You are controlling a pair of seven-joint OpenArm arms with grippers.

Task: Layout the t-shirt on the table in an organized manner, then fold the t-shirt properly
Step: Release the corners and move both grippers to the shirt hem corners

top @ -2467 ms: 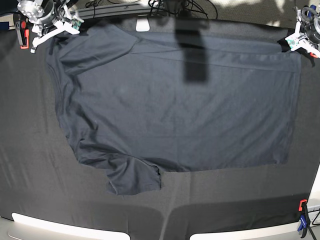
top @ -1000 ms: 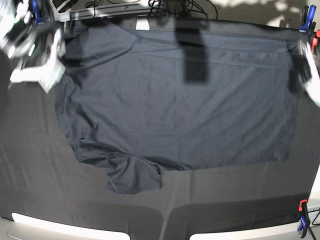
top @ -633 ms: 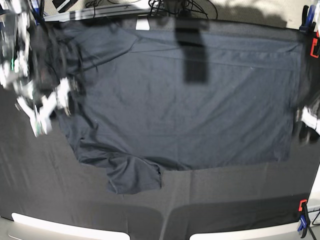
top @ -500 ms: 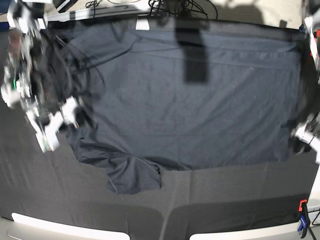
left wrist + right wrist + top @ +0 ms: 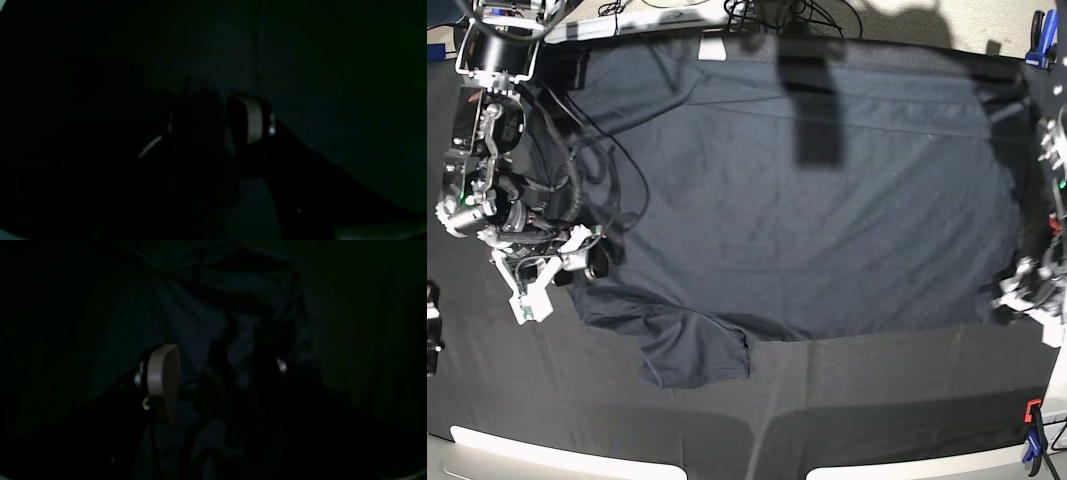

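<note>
Both end effectors gape empty, right (image 5: 557,275) and left (image 5: 1027,300), over t-shirt (image 5: 807,210) edges on black-clothed table (image 5: 487,380).

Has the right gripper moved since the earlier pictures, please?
Yes. The right gripper has come down the t-shirt's collar side, from the table's far corner to near the lower sleeve.

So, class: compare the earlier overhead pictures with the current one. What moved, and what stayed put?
Both arms swept from the table's far corners toward its near side. The right gripper now sits at the t-shirt's collar-side edge, the left gripper at its near hem corner; both open, neither visibly gripping. The t-shirt stayed flat, unmoved.
</note>
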